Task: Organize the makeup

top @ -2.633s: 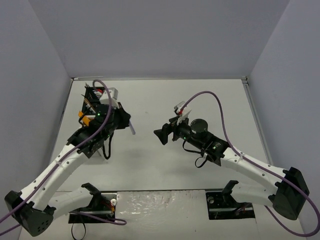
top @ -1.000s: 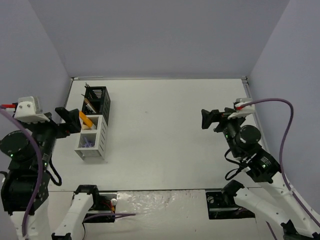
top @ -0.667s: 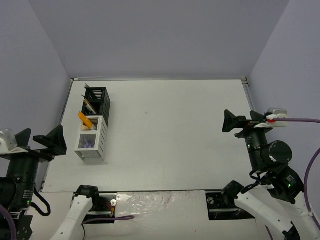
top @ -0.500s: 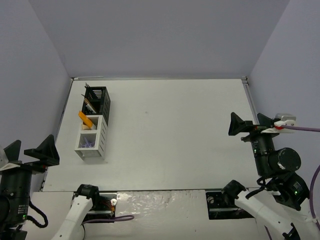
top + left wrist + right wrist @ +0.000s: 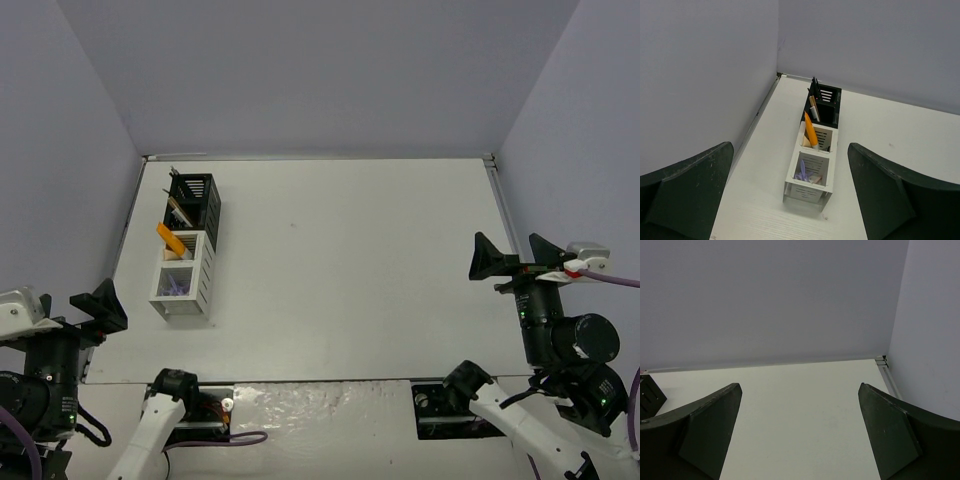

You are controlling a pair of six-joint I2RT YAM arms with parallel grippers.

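**A:** At the left edge of the worktop (image 5: 340,260), toward its far left corner, the rack (image 5: 186,248) runs lengthwise along that edge. Where's the makeup?

**B:** All inside it. The pencils (image 5: 813,102) stand in the far black compartment, the orange tube (image 5: 810,131) leans in the middle one, and the purple looped tool (image 5: 803,172) lies in the nearest.

**A:** And the hands?

**B:** The left hand (image 5: 95,308) hangs by the near left corner, spread wide and empty, with the rack straight ahead of it, end-on. The right hand (image 5: 507,255), equally spread and empty, is by the right edge, well apart. Any touch-up falls to the left arm, I'd judge.
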